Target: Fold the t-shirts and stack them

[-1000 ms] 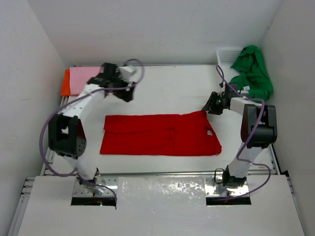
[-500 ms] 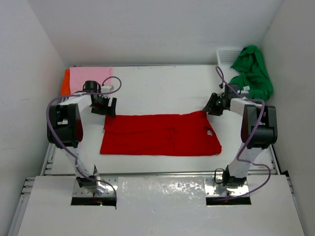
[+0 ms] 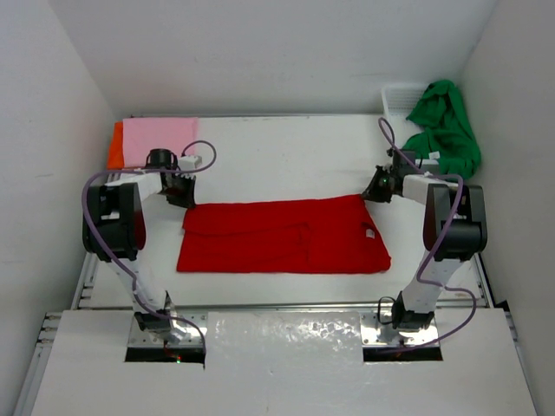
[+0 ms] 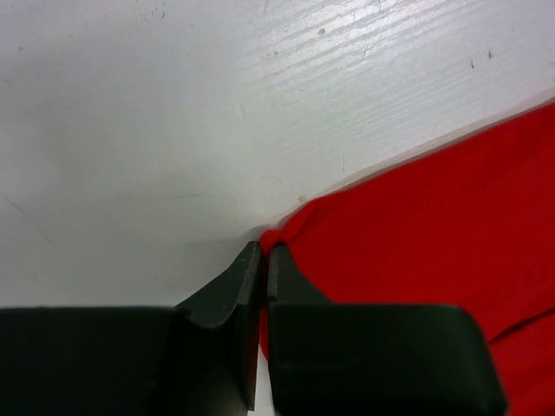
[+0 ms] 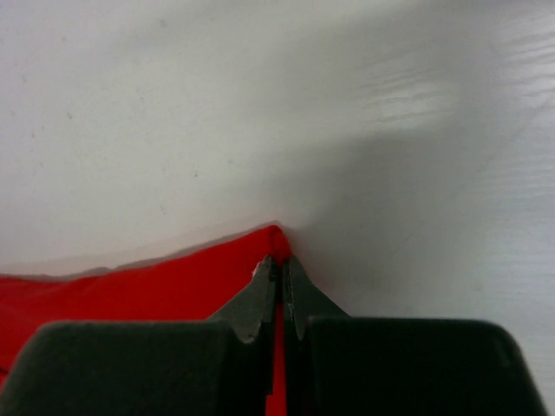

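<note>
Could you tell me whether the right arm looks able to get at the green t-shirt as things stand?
Probably not yet: the right gripper is shut on a corner of the red t-shirt. The green t-shirt hangs close by over the basket with nothing between, so after letting go it likely could.

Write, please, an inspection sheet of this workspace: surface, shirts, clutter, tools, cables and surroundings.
Surface: white table, a few small specks.
Job's things: red shirt spread flat in the middle; pink shirt folded on the orange shirt at the far left corner; green shirt heaped at the far right.
Clutter: white basket at the far right corner, partly under the green shirt.
Grippers: left tool shut on the red shirt's far left corner; right tool shut on its far right corner.
Cables: purple cables loop along both arms, off the red shirt.
Surroundings: white walls on three sides.
</note>
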